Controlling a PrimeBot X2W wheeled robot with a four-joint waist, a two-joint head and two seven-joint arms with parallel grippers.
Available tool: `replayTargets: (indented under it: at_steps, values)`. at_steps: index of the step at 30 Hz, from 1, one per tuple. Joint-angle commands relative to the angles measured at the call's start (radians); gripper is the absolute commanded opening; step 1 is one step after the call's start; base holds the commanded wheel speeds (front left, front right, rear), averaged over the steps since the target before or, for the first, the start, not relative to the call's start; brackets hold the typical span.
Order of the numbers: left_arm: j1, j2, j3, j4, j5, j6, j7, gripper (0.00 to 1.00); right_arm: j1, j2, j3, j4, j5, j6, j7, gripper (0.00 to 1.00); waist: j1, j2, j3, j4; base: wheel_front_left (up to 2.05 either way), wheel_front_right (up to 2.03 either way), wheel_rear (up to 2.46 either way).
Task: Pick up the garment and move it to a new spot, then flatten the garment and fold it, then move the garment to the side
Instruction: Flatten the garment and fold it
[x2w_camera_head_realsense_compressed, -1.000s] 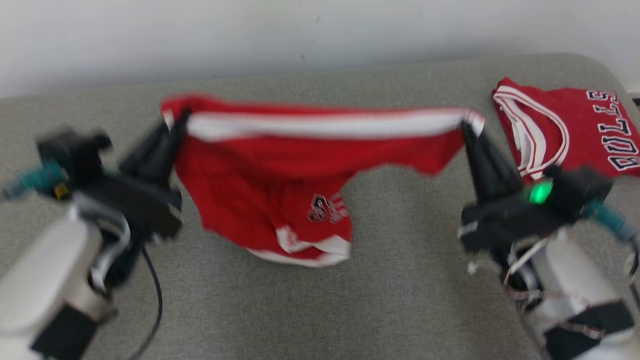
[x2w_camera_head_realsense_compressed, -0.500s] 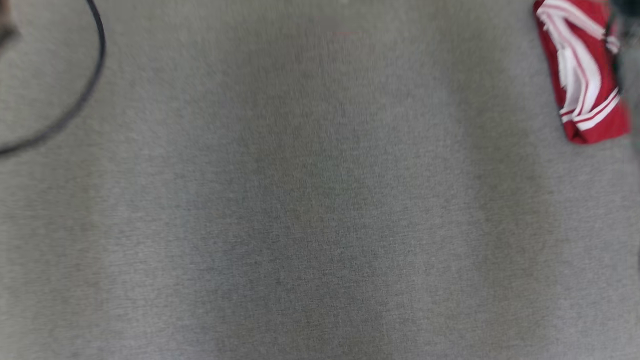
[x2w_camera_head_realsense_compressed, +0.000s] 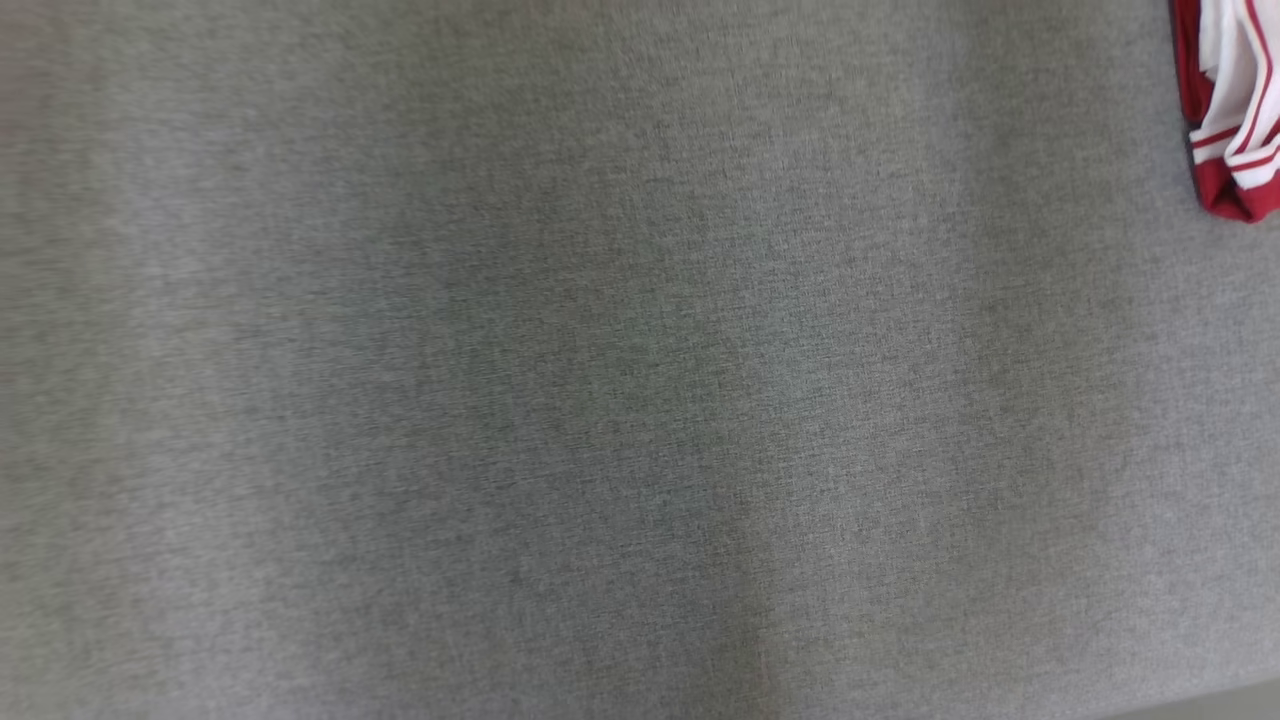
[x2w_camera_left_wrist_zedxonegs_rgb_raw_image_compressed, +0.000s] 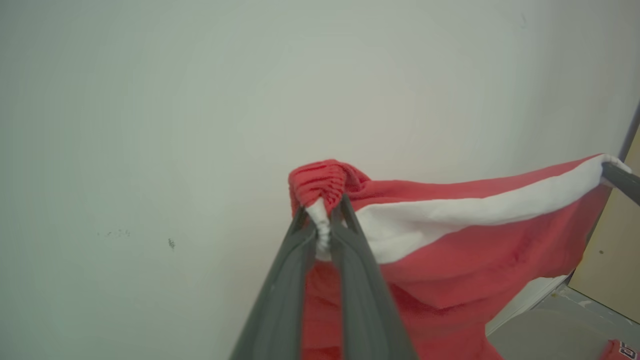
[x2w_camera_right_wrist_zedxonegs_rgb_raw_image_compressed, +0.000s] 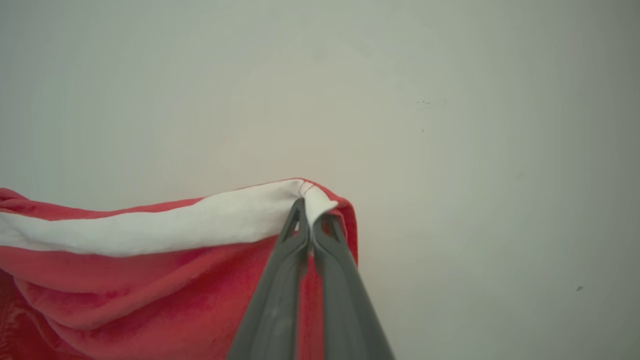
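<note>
Wall: a pale plain wall is seen behind the cloth in both wrist views.
Surface: a grey fabric surface is spread across the head view.
Red shorts: the red shorts are held up in front of the wall, stretched between the two grippers. They are placed at the lower right of the left wrist view and the lower left of the right wrist view.
Waistband: the white waistband is drawn along the top edge.
Second garment: a red-and-white striped garment is laid on the grey surface, at the upper right corner of the head view.
Left gripper: the left gripper is closed on one bunched waistband end, at mid frame.
Right gripper: the right gripper is pinched tight on the other end.
</note>
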Motion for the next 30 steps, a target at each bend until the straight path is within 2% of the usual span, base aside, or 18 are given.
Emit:
replayTargets:
  at_steps: [1, 9, 14, 17, 18, 22, 30]
  values:
    - [-0.018, 0.000, -0.019, 0.018, -0.018, 0.001, -0.017, 0.00, -0.019, 0.005, 0.017, 0.022, 0.008, -0.003, -0.015, 0.00, -0.0003, -0.0002, 0.033, -0.019, 0.00, 0.00, 0.00]
    - [0.029, 0.033, -0.104, 0.014, -0.069, 0.001, -0.069, 0.00, 0.004, 0.012, 0.072, 0.065, 0.038, -0.003, -0.064, 0.00, -0.0003, -0.0002, 0.047, -0.015, 0.00, 0.00, 0.00]
    - [0.165, 0.075, -0.128, -0.067, -0.129, 0.001, -0.189, 0.00, 0.122, -0.021, 0.118, 0.027, 0.063, -0.003, -0.089, 0.00, -0.0003, -0.0002, 0.009, -0.001, 0.00, 0.00, 0.00]
    - [0.296, 0.114, -0.137, -0.126, -0.153, 0.001, -0.232, 0.00, 0.247, -0.046, 0.144, -0.026, 0.070, -0.003, -0.095, 0.00, -0.0003, -0.0002, -0.032, 0.010, 0.00, 0.00, 0.00]
    - [0.401, 0.137, -0.140, -0.168, -0.159, 0.004, -0.250, 0.00, 0.342, -0.068, 0.155, -0.071, 0.076, -0.003, -0.097, 0.00, -0.0003, -0.0002, -0.063, 0.014, 0.00, 0.00, 0.00]
    - [0.608, 0.159, -0.103, -0.289, -0.177, 0.035, -0.271, 0.00, 0.566, -0.125, 0.138, -0.176, 0.086, -0.003, -0.098, 0.00, -0.0003, -0.0002, -0.118, 0.027, 0.00, 0.00, 0.00]
    - [1.082, 0.157, 0.043, -0.546, -0.113, 0.122, -0.273, 0.00, 1.011, -0.151, 0.100, -0.387, 0.075, -0.003, -0.093, 0.00, -0.0003, -0.0002, -0.208, 0.029, 0.00, 0.00, 0.00]
